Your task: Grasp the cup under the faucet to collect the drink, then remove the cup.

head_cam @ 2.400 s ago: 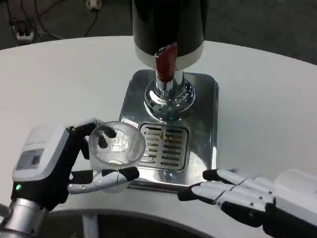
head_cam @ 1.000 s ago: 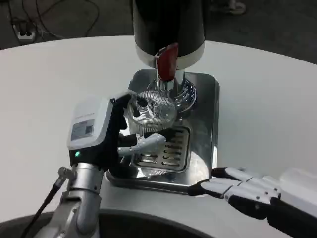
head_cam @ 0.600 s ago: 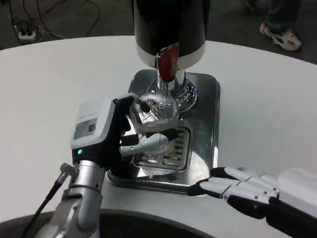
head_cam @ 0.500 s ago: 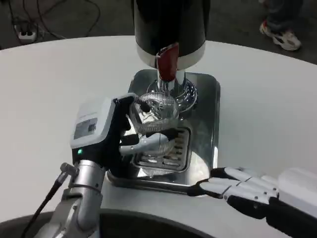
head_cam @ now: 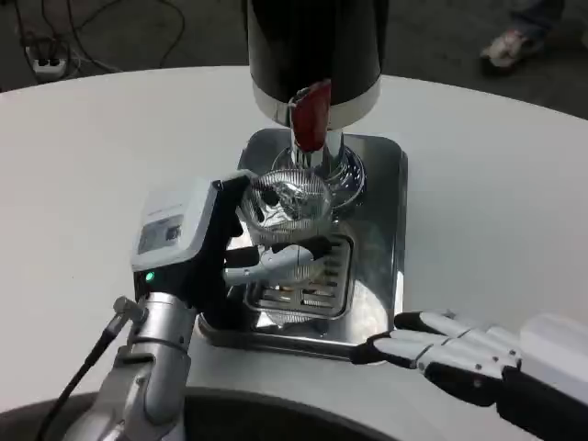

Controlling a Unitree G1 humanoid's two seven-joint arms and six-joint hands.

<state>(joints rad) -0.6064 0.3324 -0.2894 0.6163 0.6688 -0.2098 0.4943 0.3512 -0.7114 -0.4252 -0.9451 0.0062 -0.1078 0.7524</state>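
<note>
Beneath red tap lever (head_cam: 310, 116), held cup (head_cam: 285, 206)

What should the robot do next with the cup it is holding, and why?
Probably nudge the clear cup a little farther back and steady it. The left hand holds it above the slotted drip tray, but its rim sits just in front of the faucet, so a pour might miss. The right hand is held open above the table.

A round white bench (head_cam: 110, 138) occupies most of the view. Beyond its far edge lies dark floor (head_cam: 138, 37), with black cables (head_cam: 55, 46) at upper left and a shoe (head_cam: 503, 48) at upper right.
</note>
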